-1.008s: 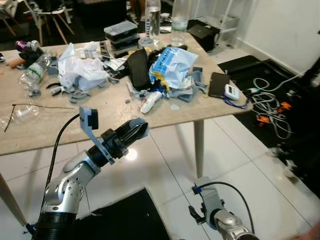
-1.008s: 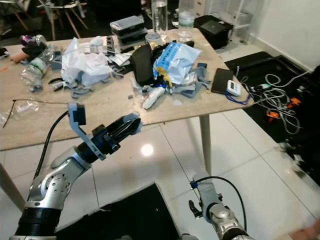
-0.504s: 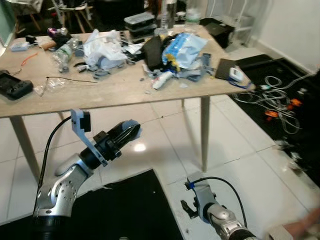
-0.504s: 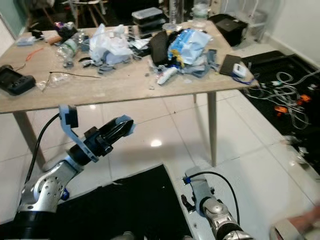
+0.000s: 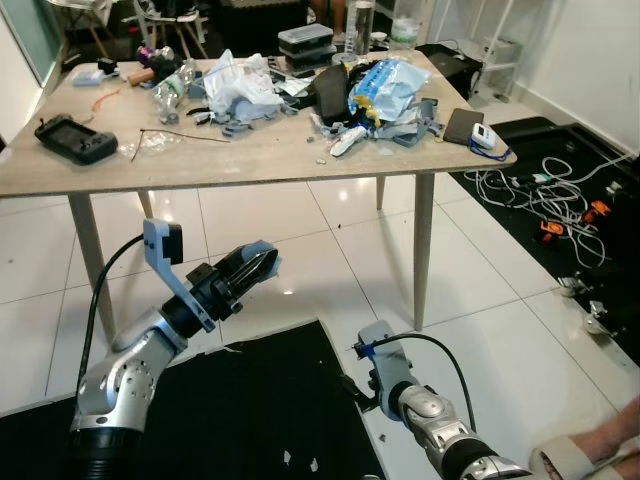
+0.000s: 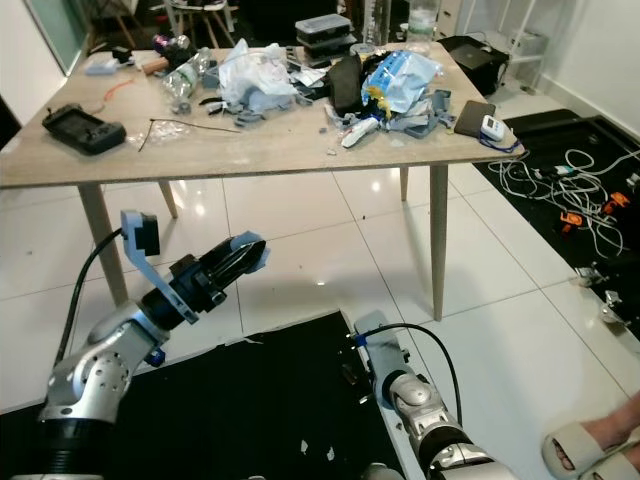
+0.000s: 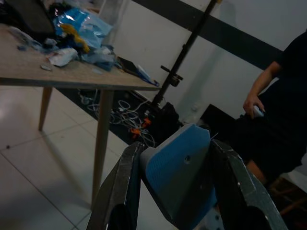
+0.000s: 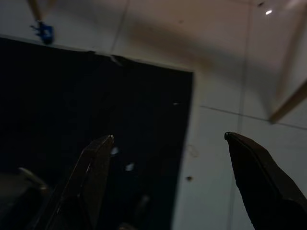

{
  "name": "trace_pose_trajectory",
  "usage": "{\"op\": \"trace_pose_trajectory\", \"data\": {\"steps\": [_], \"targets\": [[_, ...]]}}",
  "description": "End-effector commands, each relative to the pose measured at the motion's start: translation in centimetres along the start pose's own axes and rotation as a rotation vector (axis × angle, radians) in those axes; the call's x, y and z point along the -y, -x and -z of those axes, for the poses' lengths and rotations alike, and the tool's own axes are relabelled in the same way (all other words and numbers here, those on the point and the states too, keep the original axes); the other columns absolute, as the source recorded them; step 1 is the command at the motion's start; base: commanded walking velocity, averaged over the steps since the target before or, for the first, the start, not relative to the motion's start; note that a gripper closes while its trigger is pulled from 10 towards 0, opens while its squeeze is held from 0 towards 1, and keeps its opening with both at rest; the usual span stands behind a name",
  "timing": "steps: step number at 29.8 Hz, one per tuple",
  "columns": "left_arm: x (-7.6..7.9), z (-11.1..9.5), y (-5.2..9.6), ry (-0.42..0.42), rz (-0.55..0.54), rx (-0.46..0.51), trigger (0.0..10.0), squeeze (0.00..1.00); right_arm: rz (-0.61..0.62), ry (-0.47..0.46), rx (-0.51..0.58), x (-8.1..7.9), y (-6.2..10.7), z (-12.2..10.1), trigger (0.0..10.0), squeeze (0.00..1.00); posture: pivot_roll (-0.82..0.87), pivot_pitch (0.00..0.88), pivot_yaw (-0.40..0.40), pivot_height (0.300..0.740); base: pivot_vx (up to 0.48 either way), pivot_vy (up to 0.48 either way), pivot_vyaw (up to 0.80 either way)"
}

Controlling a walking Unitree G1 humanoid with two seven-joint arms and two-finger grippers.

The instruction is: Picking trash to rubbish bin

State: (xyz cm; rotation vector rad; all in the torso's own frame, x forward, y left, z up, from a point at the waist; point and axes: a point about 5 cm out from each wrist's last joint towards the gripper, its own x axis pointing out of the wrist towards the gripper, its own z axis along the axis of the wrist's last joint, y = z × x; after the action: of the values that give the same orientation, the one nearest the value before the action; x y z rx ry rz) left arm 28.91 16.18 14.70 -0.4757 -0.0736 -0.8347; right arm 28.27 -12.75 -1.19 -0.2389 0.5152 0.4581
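Mid-carry, I judge — the left gripper (image 5: pixel 262 262), left of centre, clamps a blue trash piece (image 7: pixel 180 175), the right gripper (image 8: pixel 168 143) hangs spread wide — finding the bin comes next.

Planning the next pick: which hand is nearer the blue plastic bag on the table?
Left. The left hand is raised below the table edge; the right hand hangs low over the floor, farther from the blue plastic bag.

Two silver, jointed metal arms are showing. The left pincer (image 5: pixel 252 268) is wearing two long black fingers (image 7: pixel 123 184), with a blue-grey camera bracket (image 5: pixel 163 246) rising from the wrist and a black cable looping back. The right wrist (image 5: pixel 385 362) is carrying a grey block, a black cable and, apparently, a small blue connector.
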Motion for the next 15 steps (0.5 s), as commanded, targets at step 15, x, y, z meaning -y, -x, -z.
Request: {"op": "trace_pose_trajectory", "data": {"steps": [15], "targets": [[-3.2,6.4,1.6,0.045,-0.229,-0.186,10.0,0.00,-0.062,0.302,0.126,1.4,0.1,-3.2,10.0,0.00,-0.02,0.079,-0.026,0.740,0.000,0.000,0.00]]}}
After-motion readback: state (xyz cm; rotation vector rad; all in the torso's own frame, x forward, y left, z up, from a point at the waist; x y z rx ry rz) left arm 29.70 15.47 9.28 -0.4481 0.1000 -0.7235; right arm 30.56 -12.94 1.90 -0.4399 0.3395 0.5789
